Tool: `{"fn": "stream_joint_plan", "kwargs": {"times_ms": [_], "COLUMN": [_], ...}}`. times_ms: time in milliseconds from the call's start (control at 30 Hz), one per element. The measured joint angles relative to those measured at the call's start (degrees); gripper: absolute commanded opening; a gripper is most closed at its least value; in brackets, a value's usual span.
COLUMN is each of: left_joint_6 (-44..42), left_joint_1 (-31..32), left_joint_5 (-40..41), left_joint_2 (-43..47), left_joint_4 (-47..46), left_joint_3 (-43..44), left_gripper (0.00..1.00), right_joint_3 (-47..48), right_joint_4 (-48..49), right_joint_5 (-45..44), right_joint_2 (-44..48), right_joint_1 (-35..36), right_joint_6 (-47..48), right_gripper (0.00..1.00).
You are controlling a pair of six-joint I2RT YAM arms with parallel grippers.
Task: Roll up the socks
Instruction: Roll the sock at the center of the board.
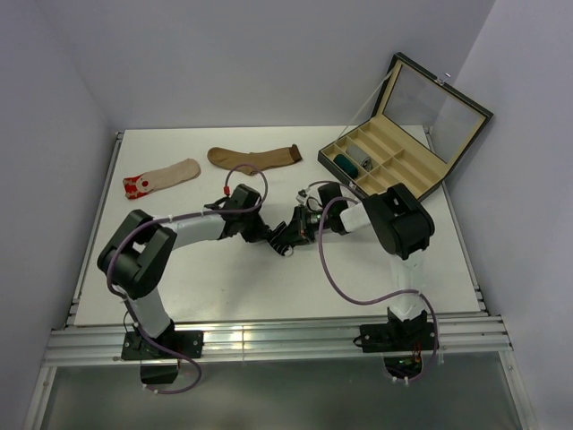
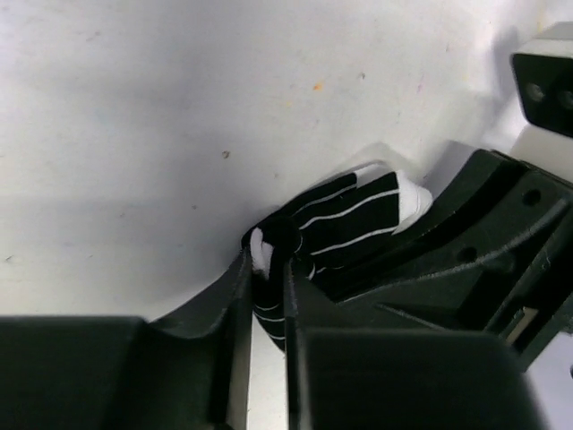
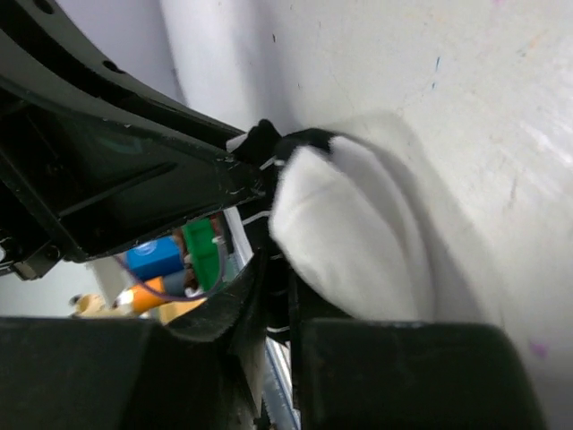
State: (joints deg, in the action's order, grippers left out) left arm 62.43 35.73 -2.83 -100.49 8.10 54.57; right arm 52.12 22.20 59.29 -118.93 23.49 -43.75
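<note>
Left hand (image 2: 269, 273) is pinched narrow on the black sock with white stripes (image 2: 345, 219). Its own wrist view shows a bunched fold of that sock squeezed between the two dark fingers at the bottom centre, with the rest running up and right to a white tip. The right hand (image 3: 273, 269) is also closed to a narrow gap on the same sock. Its wrist view shows what the other does not: a bulging white patch of fabric just right of the fingers, pressed against the counter (image 1: 269, 287). Only the top view shows the wider layout. The two hands meet at the middle of the frame, and there the sock itself is partly in sight between them. In that view a beige red-toed sock (image 1: 163, 177) lies flat at the upper left and a brown sock (image 1: 255, 158) lies beside it toward the centre. An open compartment box (image 1: 398, 157) stands at the upper right with a teal roll (image 1: 344, 163) and a grey roll (image 1: 363, 161) at its left end. Whether these share one compartment cannot be told. How far the striped sock is rolled cannot be made out, since the fingers cut it off in both wrist views.
</note>
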Motion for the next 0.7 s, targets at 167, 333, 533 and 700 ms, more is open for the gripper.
{"fn": "stream_joint_plan", "kwargs": {"times_ms": [167,333,533,700], "left_joint_6": [-0.39,-1.38,-2.40,-2.99], "left_joint_1": [0.48,0.70,0.87,0.90], "left_joint_5": [0.33,1.09,1.40,1.40], "left_joint_2": [-1.29,-1.79,-2.54,-2.64], "left_joint_4": [1.64,4.37,6.56,7.08], "left_joint_3": [2.25,4.13,5.92,6.32], "left_gripper": [0.08,0.08,0.08,0.08], "right_joint_3": [-0.11,-3.34,-6.49,-7.43], "right_joint_4": [-7.37,-12.72,-14.21,-14.45], "right_joint_5": [-8.13,-24.55,-45.20,-56.83], "right_joint_2": [6.27,17.68,29.44,30.97], "right_joint_1": [1.60,6.54,16.37,23.74], "right_joint_6": [7.82,17.55,27.06,32.87], "right_gripper": [0.33,0.40,0.42,0.43]}}
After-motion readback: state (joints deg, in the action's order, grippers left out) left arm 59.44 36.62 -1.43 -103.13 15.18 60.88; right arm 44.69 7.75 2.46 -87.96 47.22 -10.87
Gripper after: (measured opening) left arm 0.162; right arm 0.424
